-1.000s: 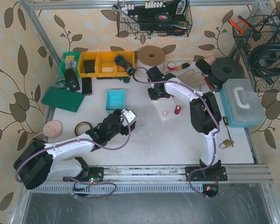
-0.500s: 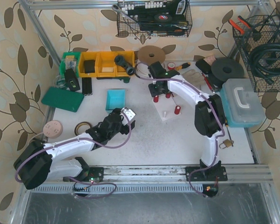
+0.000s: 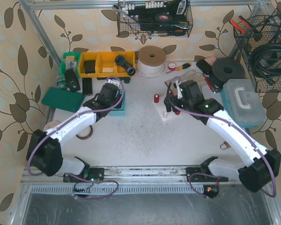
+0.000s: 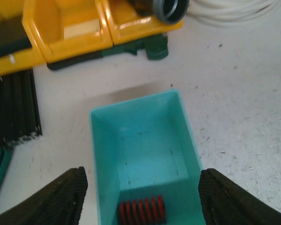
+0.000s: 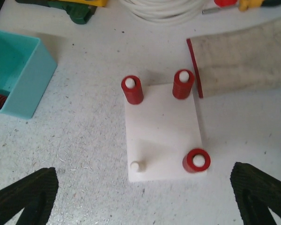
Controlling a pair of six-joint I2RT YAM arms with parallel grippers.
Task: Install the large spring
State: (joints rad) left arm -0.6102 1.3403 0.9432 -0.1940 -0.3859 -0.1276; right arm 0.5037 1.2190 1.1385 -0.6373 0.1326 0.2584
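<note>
We count three red springs (image 5: 132, 90) seated on the white plate (image 5: 161, 136), one peg (image 5: 137, 165) bare. The large spring (image 4: 141, 212) lies in the teal bin (image 4: 145, 150) under our left tool (image 4: 141, 187), gaping and empty. Right tool (image 5: 143, 194) above the plate: wide open, empty too.

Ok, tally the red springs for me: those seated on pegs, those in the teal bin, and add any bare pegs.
Red springs seated on pegs of the white plate: 3
Red spring lying in the teal bin: 1
Bare peg: 1
Total: 5 (4 springs, 1 bare peg)
</note>
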